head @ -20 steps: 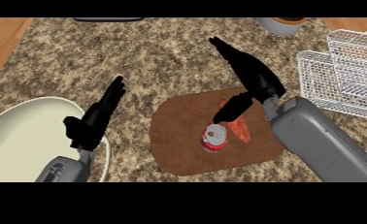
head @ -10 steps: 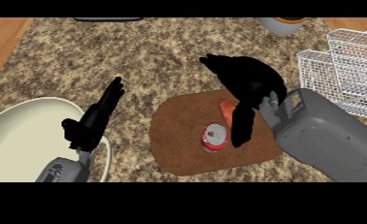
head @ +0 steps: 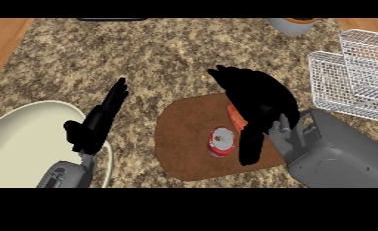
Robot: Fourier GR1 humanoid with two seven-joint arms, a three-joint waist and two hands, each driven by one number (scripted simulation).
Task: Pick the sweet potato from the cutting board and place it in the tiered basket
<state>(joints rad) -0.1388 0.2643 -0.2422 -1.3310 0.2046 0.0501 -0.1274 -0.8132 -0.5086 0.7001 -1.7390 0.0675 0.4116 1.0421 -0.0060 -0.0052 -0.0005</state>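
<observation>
The sweet potato (head: 236, 117) lies on the brown cutting board (head: 181, 147); only an orange strip of it shows under my right hand (head: 258, 100). That hand hovers over it, palm down, fingers arched toward the upper left and the thumb hanging straight down beside a red and white can (head: 221, 141). The fingers are not closed round the sweet potato. The white wire tiered basket (head: 347, 77) stands at the right edge. My left hand (head: 100, 120) rests open at the lower left, fingers straight.
A cream plate (head: 29, 135) sits at the lower left beside the left hand. A grey pot (head: 295, 25) stands at the back right. The counter top is speckled stone, with a wooden strip at the far left.
My right hand has swung from pointing to the upper left to bending down over the sweet potato, hiding most of it. The left hand has not moved.
</observation>
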